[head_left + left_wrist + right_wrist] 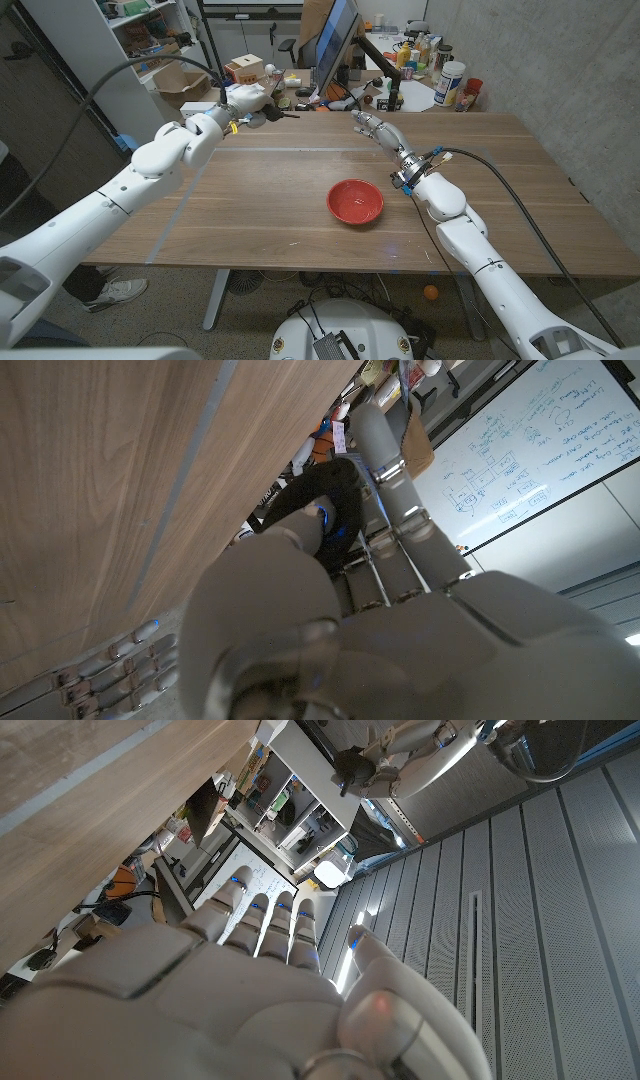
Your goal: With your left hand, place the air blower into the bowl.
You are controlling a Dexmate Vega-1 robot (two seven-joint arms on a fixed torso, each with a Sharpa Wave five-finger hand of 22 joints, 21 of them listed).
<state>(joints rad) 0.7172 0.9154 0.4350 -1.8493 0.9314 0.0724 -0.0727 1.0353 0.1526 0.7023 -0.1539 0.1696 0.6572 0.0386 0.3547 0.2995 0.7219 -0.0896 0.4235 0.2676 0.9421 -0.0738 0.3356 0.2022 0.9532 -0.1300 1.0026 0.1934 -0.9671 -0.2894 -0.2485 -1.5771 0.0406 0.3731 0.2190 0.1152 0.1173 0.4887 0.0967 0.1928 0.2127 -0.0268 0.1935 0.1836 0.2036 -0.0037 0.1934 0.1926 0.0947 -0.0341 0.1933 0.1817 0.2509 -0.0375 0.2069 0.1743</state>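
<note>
Head view: left hand (243, 103) raised over the far left part of the wooden table (250, 210), fingers grasping the black air blower (272, 113), its nozzle sticking out toward the table's middle. Red bowl (355, 201) sits on the table near the middle, well apart from the blower, nothing in it. Right hand (375, 126) is at the far edge right of centre, fingers stretched out and apart, holding nothing

Left wrist view: left hand's fingers (395, 490) wrap the dark blower body (320, 495), table surface beside it

Right wrist view: right hand (265, 935) released, fingers extended side by side; left hand (400, 745) with the blower (350, 765) seen far off
</note>
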